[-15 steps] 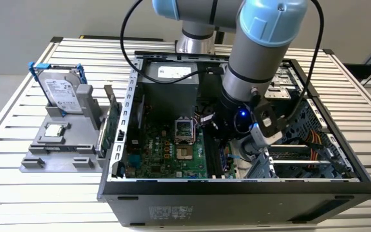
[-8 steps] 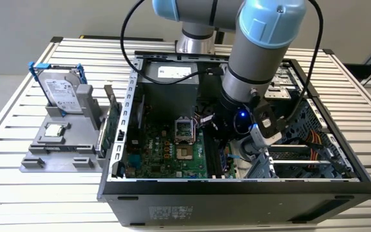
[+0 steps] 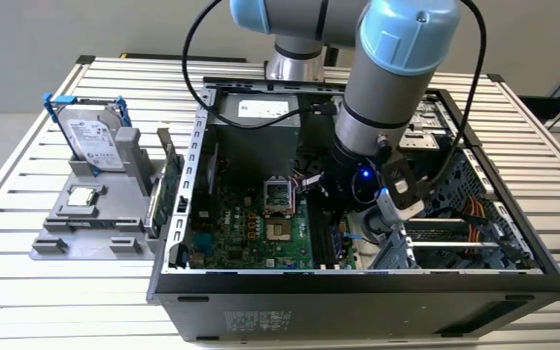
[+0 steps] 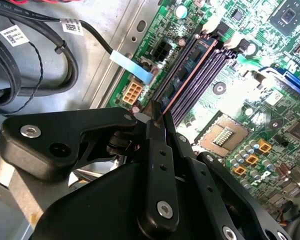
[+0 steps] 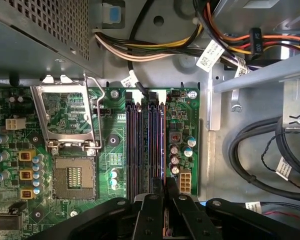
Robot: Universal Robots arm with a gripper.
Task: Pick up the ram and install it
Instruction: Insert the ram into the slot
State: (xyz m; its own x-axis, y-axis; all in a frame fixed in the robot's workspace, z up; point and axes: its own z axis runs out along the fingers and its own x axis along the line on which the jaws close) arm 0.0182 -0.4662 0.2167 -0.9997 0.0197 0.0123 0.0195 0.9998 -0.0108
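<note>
Gripper (image 4: 157, 117) low inside the computer case (image 3: 178, 219), fingers pinched shut on the middle of the ram (image 4: 190, 75). The ram is seen edge-on: a long, thin stick, its top edge reddish-brown (chips visible in the second wrist view). It lies in line with the dark memory slots (image 5: 140, 140) on the green motherboard (image 5: 110, 155), to the exterior view's right of the processor socket (image 3: 278, 193). Cannot tell whether it is seated.

Arm (image 3: 387, 87) angled down; tool (image 4: 157, 117) fingers pinched nearly together.
</note>
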